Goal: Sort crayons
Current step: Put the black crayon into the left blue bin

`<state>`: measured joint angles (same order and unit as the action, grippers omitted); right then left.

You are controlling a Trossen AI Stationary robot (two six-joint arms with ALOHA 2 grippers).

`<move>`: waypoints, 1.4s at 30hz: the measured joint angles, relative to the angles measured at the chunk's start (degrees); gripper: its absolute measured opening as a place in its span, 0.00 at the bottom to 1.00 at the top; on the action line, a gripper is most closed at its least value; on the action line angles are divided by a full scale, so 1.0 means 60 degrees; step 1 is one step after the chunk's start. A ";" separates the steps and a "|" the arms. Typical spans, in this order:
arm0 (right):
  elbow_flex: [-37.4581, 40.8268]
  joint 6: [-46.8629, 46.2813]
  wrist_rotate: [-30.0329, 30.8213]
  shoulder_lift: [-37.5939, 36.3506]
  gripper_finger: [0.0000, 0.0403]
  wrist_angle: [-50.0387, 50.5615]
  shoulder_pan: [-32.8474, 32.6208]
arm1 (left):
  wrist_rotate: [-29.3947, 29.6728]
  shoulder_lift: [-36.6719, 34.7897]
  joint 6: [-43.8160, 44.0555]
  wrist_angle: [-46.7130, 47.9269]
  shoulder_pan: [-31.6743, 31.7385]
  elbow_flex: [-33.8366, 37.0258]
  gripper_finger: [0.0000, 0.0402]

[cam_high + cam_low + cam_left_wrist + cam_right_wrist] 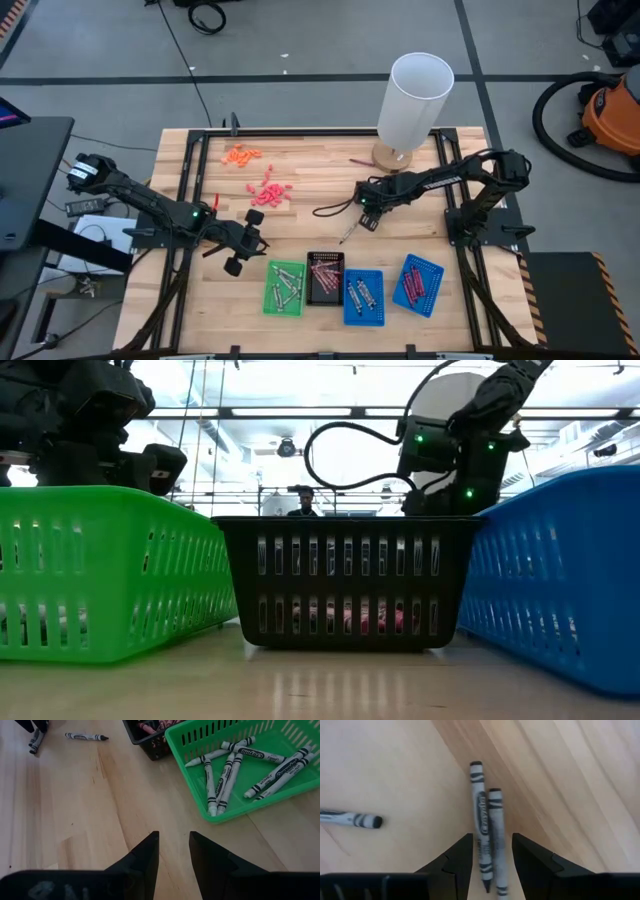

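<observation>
**Right gripper straddles two grey crayons**

High view: right gripper (367,218) sits at mid-table beyond and to the right of the black tray (325,277); left gripper (240,252) waits beside the green tray (285,288).

Left wrist view: its fingers are parted and empty; grey crayons (227,770) lie in the green tray.

Right wrist view: two grey crayons (487,832) lie side by side on the table between the spread fingers, ungripped; a third (350,818) lies apart.

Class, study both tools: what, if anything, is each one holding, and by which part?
Nothing is held. The right tool stands open around two grey crayons lying on the table. The left tool is open and empty.
</observation>
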<state>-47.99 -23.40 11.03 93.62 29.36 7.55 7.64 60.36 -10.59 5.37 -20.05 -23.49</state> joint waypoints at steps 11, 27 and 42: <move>-0.0127 0.0183 0.0020 -0.0111 0.36 0.0457 0.0091 | -0.0007 -0.0004 -0.0004 0.0004 0.0000 0.0000 0.29; -0.0127 0.0500 0.0125 -0.0360 0.36 0.0574 0.0319 | -0.0047 -0.0004 -0.0098 -0.0033 -0.0001 0.0000 0.29; 0.0506 0.1192 0.0461 -0.0481 0.36 -0.0303 0.1884 | -0.0036 -0.0004 -0.0030 -0.0054 0.0000 0.0000 0.29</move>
<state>-44.95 -16.25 13.80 90.74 27.54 18.85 7.42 60.34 -10.77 5.04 -20.06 -23.49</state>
